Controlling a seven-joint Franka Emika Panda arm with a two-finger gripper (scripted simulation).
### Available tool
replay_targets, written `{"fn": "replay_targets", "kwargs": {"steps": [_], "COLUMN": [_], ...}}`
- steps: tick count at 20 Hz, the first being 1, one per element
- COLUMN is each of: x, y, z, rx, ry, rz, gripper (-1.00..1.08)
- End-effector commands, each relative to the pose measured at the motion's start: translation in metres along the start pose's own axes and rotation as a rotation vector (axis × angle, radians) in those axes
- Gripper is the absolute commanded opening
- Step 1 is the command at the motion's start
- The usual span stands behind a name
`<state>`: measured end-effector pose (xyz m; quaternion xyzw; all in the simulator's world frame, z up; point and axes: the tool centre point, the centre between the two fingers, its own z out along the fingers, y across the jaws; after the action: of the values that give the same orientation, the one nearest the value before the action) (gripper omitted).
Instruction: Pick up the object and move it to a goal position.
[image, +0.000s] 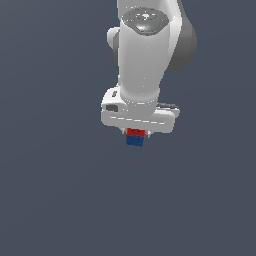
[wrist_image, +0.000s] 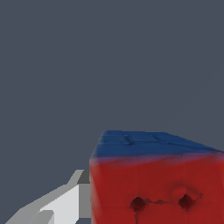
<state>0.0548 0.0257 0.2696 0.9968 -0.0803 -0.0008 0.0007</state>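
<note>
At the lower right of the wrist view, the object (wrist_image: 153, 183) is sitting between the fingers (wrist_image: 57, 205); we are judging the gripper (image: 136, 134) clamped on it. Pickup looks done; goal unseen, transport remaining.

- Flat, even light is filling both views; the grey-blue backdrop (image: 50, 200) is showing no gradient, glare or cast shadow.
- In the exterior view the white arm (image: 142, 65) is catching light on its front, while its flank toward the exterior view's right is falling into grey shade.
- Edges are looking slightly soft and jagged, as low-resolution renders do.
- In the wrist view the object (wrist_image: 153, 183) is looming very close, its red and blue faces smearing into blur where they meet, surface detail mottled.
- No edge distortion is showing.
</note>
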Motion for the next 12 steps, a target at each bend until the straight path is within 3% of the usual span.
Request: {"fn": "replay_targets", "kwargs": {"steps": [1,12], "x": [0.008,0.038], "y": [-0.006,-0.025], "z": [-0.016,-0.065], "rx": [0.001,0.001], "ry": [0.002,0.002], "rz": [0.000,0.000], "gripper": [-1.00,-1.00]}}
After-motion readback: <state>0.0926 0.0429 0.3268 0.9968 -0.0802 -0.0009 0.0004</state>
